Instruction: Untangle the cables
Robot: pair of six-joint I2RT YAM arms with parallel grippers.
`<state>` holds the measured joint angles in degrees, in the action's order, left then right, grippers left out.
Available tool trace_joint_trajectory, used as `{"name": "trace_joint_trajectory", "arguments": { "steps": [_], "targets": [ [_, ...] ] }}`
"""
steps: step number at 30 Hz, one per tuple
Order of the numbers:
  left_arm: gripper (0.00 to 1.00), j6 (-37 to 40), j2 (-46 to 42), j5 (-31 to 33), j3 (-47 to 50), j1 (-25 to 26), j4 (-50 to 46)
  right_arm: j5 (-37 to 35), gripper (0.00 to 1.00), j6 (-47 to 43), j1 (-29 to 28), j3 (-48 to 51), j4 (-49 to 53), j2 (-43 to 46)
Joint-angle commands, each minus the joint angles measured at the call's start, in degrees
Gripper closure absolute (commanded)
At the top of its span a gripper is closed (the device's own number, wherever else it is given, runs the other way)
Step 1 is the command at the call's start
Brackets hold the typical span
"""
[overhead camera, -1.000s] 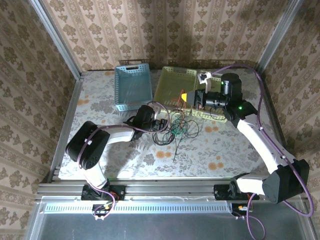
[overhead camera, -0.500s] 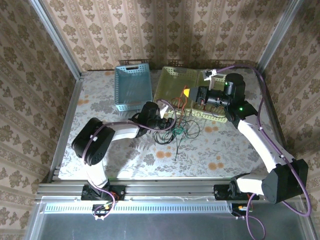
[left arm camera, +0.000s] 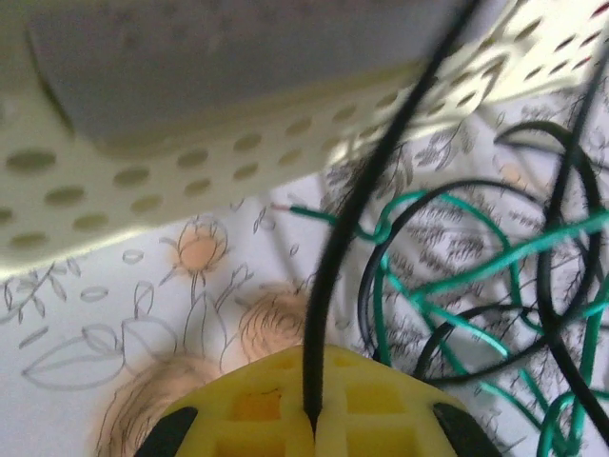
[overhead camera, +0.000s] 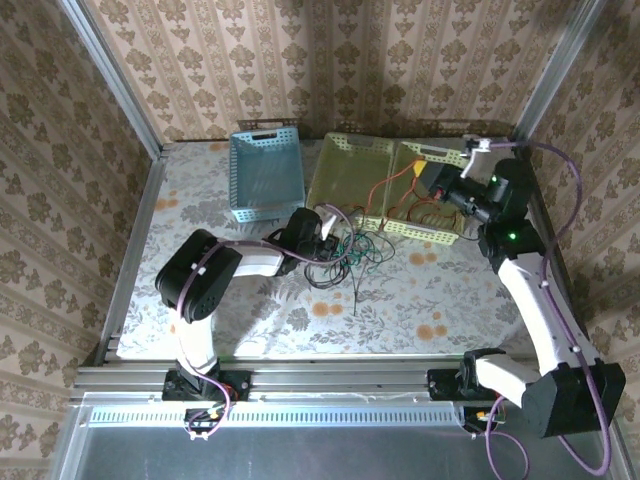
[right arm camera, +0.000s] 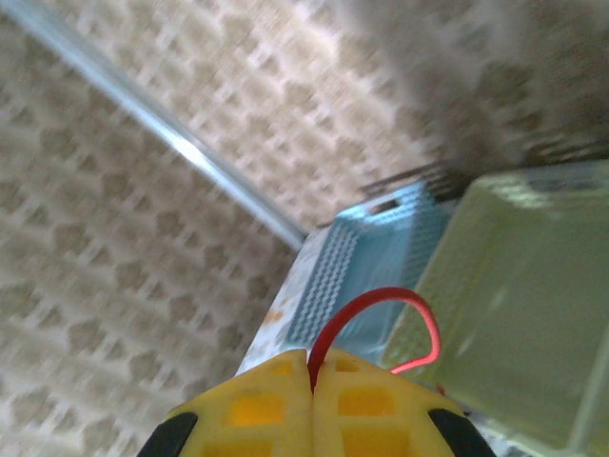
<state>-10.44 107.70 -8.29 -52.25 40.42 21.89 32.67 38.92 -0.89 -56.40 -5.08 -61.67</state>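
The left gripper point(left arm camera: 312, 419) is clamped on a black cable point(left arm camera: 352, 209) in the tangle point(overhead camera: 350, 255), which lies just beside the green basket point(overhead camera: 345, 170). The right gripper point(right arm camera: 312, 376) pinches a red cable point(right arm camera: 381, 291) held high. The arms should draw apart slowly to avoid snags.

We hold our 2 arms apart. Our left arm point(overhead camera: 200, 280) folds low, elbow at the near left, forearm reaching right toward the middle. The left gripper point(overhead camera: 328, 233) points right, its yellow pads point(left arm camera: 262, 400) pinched on a black cable point(left arm camera: 354, 205). Our right arm point(overhead camera: 535, 300) rises from the near right, wrist high at the far right. The right gripper point(overhead camera: 428, 181) points left, clamped on a red cable point(right arm camera: 379, 298).
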Motion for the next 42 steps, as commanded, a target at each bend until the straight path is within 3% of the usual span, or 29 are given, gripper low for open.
{"name": "trace_joint_trajectory", "arguments": {
  "steps": [1,6,10,29,42],
  "targets": [
    [1.0,1.28,-3.03,1.59,2.11,-0.26,-1.36,-9.38,0.97,2.48,3.76,1.87,-3.02,2.72],
    [1.0,1.95,-4.77,2.66,4.27,-0.69,-2.66,-10.63,0.98,5.01,10.42,2.32,-5.69,2.99],
    [1.0,1.79,-5.72,2.67,5.74,-1.09,-2.82,-9.15,0.98,4.77,12.46,0.33,-4.92,-0.04],
    [1.0,1.65,-10.12,4.22,10.19,-1.09,-3.25,-7.34,0.96,0.7,11.62,-3.92,-3.49,-14.98],
    [1.0,0.97,-9.78,4.43,8.75,-0.94,-3.75,-17.69,0.9,-3.51,6.42,-13.61,5.71,-35.92]
  ]
}}
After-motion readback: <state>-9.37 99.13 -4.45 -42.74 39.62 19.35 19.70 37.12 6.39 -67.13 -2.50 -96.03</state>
